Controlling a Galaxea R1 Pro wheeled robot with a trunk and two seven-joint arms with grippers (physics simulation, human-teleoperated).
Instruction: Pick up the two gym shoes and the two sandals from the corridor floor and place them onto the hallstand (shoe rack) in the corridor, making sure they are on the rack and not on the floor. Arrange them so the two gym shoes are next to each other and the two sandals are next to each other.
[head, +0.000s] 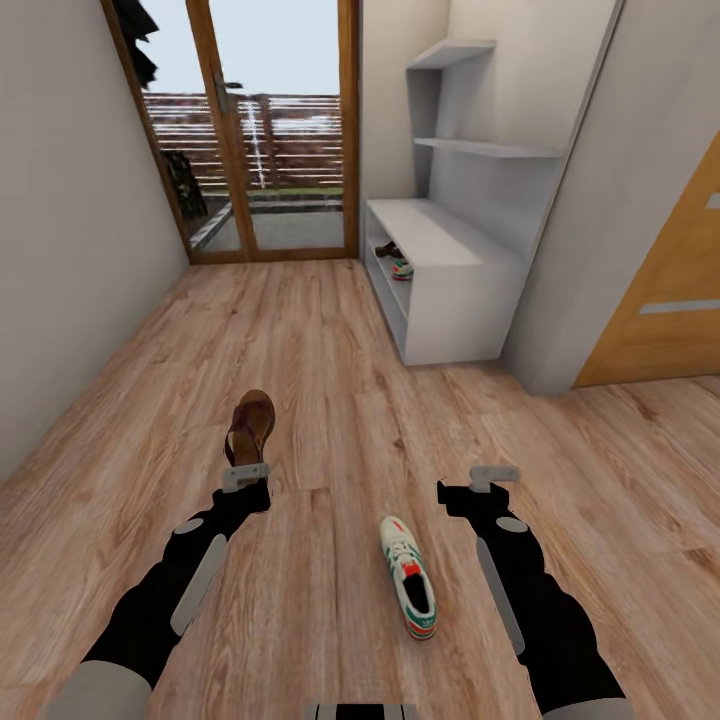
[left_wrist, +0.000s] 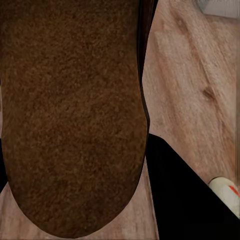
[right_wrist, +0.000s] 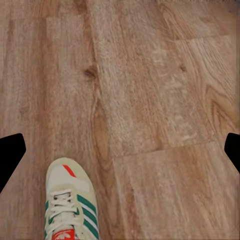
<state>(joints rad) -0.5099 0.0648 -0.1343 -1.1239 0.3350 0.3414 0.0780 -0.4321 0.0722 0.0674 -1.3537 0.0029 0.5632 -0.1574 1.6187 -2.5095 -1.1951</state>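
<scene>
My left gripper (head: 245, 478) is shut on a brown sandal (head: 250, 425), held up over the wood-plank corridor floor (head: 330, 350); up close, the sandal's brown insole (left_wrist: 70, 115) sits against a black finger (left_wrist: 185, 200). One white gym shoe (head: 408, 577) with green stripes lies on the floor between my arms, toe pointing away. My right gripper (head: 480, 487) hangs open beside it, and the shoe's toe (right_wrist: 67, 205) lies off to one side of its spread fingers (right_wrist: 10, 155). The white hallstand (head: 460, 300) stands at the right wall, with another gym shoe (head: 401, 267) and a sandal (head: 385, 248) on its inner shelf.
A wood-framed glass door (head: 270, 130) closes the corridor's far end. A grey wall (head: 60, 250) runs along the left. An orange door (head: 670, 300) and a grey wall corner (head: 600, 250) stand at the right, past the hallstand.
</scene>
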